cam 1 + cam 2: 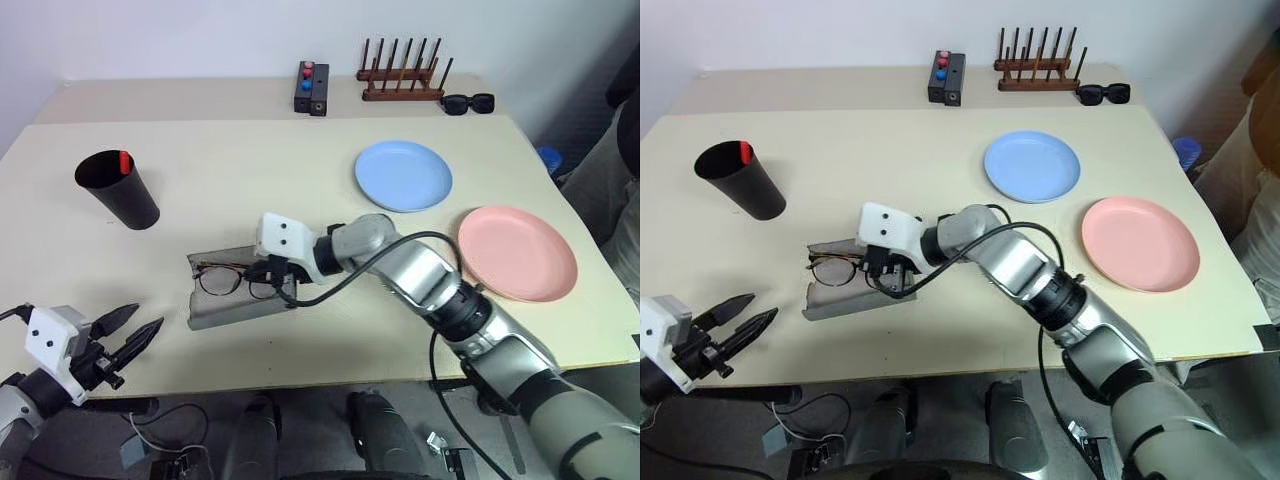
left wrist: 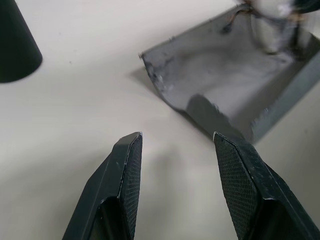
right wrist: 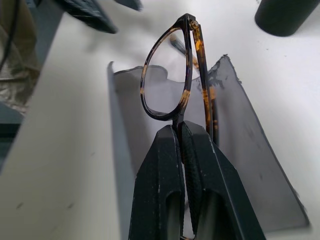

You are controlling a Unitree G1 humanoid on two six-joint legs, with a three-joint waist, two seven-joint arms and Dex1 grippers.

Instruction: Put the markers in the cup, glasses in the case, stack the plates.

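Observation:
The grey case (image 1: 230,313) lies open on the table, left of centre. My right gripper (image 3: 180,128) is shut on the bridge of the dark-rimmed glasses (image 3: 166,75) and holds them over the case's open shell (image 3: 245,155), lenses upright. A black cup (image 1: 118,190) stands at the far left with the red end of a marker (image 1: 124,160) sticking out of it. My left gripper (image 1: 138,326) hovers open and empty at the table's front left edge, short of the case (image 2: 225,75). The blue plate (image 1: 403,176) and the pink plate (image 1: 517,252) lie side by side at the right, apart.
At the back stand a wooden peg rack (image 1: 402,76), a black box with red and blue knobs (image 1: 312,88) and black sunglasses (image 1: 467,102). A person (image 1: 1262,150) is at the table's right edge.

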